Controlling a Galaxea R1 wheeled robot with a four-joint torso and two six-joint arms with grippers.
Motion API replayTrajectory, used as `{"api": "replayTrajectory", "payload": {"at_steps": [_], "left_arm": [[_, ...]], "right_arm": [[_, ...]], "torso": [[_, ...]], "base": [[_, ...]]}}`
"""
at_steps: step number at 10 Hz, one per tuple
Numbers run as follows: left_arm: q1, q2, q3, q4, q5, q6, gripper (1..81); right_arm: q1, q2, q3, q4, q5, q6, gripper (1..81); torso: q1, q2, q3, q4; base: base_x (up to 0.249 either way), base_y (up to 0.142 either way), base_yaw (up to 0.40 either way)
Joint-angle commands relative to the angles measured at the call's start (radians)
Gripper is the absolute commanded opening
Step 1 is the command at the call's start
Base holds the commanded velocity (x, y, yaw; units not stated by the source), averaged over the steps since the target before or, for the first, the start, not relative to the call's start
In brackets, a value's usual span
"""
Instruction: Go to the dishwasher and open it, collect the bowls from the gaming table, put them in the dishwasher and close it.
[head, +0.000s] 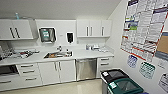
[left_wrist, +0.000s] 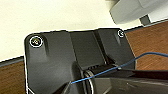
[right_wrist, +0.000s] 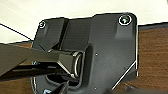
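Note:
The dishwasher (head: 86, 69) stands under the white counter (head: 85, 53), right of the sink (head: 58, 54). Its brushed steel front is closed, with a bar handle along the top edge. It lies ahead of me, across a stretch of pale floor (head: 75, 88). The bowls and the gaming table are out of view. In the left wrist view the robot's own dark plate (left_wrist: 55, 60) hangs over pale floor and a brown wood-toned strip. The right wrist view shows the same kind of plate (right_wrist: 105, 50) over like ground.
White cabinets and drawers (head: 58, 71) flank the dishwasher. A black bin (head: 113, 75) and a green-lidded bin (head: 126, 86) stand by the right wall, close to me. Posters (head: 145, 27) cover that wall. Clutter lies on the counter's left end (head: 23, 53).

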Motion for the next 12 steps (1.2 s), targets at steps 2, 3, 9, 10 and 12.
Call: {"api": "replayTrajectory", "payload": {"at_steps": [2,3,9,10,12], "left_arm": [[-0.060,-0.013,0.009,0.000,0.046,0.006,81.1],[-0.060,-0.013,0.009,0.000,0.046,0.006,81.1],[-0.060,-0.012,0.008,0.001,0.046,0.006,81.1],[-0.060,-0.013,0.008,0.001,0.046,0.006,81.1],[-0.060,-0.015,0.008,0.000,0.046,0.006,81.1]], "right_arm": [[0.056,-0.017,0.010,-0.009,-0.045,-0.005,81.1],[0.056,-0.017,0.010,-0.009,-0.045,-0.005,81.1],[0.053,-0.017,0.010,-0.008,-0.044,-0.005,81.1],[0.055,-0.017,0.010,-0.008,-0.044,-0.005,81.1],[0.055,-0.015,0.010,-0.009,-0.044,-0.005,81.1]], "torso": [[0.000,0.000,0.000,0.000],[0.001,0.000,0.000,0.000],[0.000,0.000,0.000,0.000],[0.000,0.001,0.000,0.000],[0.000,0.000,0.000,0.000]], "base": [[0.087,0.076,0.000],[0.087,0.076,0.000],[0.089,0.076,0.000],[0.095,0.075,0.000],[0.095,0.075,0.000]]}}
